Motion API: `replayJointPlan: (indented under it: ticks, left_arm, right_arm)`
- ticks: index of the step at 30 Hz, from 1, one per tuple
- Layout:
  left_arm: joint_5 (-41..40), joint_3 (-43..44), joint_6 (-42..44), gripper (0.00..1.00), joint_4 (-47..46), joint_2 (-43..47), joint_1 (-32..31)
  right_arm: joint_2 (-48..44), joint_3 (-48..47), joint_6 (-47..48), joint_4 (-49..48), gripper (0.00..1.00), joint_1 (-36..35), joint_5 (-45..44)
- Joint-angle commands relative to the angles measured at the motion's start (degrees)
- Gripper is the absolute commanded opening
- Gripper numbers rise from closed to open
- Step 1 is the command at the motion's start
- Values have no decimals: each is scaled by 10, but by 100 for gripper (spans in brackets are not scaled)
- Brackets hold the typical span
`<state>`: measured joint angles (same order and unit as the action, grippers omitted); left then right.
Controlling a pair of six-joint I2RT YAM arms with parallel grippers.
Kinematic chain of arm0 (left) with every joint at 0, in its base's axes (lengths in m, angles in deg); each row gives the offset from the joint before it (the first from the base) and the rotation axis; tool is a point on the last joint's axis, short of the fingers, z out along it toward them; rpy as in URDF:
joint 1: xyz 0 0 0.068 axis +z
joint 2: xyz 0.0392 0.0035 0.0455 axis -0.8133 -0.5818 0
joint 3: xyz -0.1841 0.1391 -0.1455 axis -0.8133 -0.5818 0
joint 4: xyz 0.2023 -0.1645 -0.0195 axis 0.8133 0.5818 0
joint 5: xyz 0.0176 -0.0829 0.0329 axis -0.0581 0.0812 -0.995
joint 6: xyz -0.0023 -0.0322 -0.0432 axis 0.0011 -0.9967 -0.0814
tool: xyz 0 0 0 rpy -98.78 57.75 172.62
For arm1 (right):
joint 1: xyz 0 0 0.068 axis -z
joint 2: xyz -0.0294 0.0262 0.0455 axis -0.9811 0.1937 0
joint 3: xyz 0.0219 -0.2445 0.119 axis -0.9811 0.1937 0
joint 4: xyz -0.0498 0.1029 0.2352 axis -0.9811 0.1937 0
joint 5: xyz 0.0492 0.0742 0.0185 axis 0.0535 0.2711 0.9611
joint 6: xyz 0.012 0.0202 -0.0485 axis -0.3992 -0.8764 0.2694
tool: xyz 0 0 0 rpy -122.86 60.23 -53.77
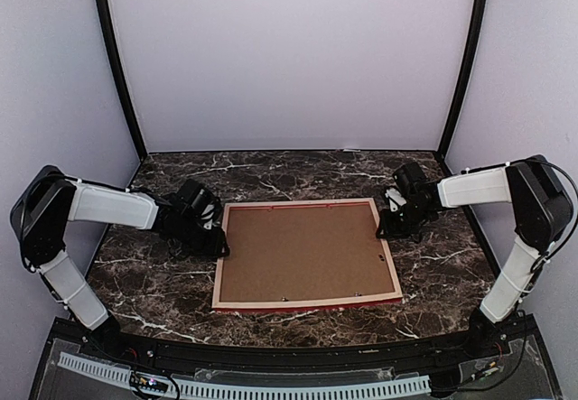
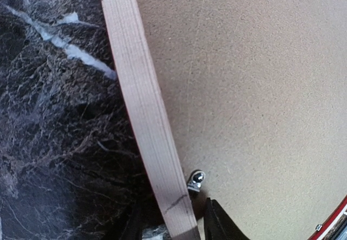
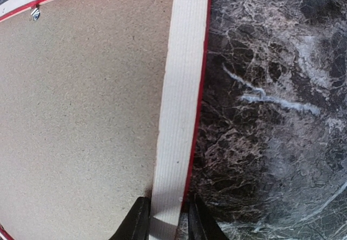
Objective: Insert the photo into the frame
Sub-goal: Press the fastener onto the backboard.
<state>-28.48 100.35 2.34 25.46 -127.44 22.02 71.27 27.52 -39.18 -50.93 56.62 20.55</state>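
Observation:
The frame (image 1: 307, 302) lies face down on the marble table, pale wood back up and thin red edges showing. A plain brown backing board (image 1: 302, 251) fills it. The photo is hidden. My left gripper (image 1: 217, 242) is at the frame's left rail. In the left wrist view the gripper (image 2: 173, 226) straddles the rail (image 2: 141, 99), with small gaps on both sides. My right gripper (image 1: 384, 228) is at the right rail. In the right wrist view the gripper (image 3: 167, 224) presses its fingers against both sides of the rail (image 3: 181, 88).
A small metal clip (image 2: 196, 179) sits on the backing board just inside the left rail, close to my left gripper. Another clip (image 3: 35, 13) sits near the far rail. Dark marble table (image 1: 433, 274) surrounds the frame, with white walls behind.

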Motion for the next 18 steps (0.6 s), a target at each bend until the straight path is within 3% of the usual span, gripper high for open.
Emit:
replayJointPlan:
  ticks: [1, 7, 18]
  left_arm:
    - [12, -15, -12, 37, 20, 27, 2]
    - [16, -20, -20, 29, 19, 26, 0]
    - [8, -44, -100, 20, -28, 20, -21]
  right_arm:
    - [7, 14, 3, 26, 27, 1, -15]
    - [-10, 12, 0, 32, 40, 1, -21]
    - [-79, 43, -22, 16, 52, 0, 23]
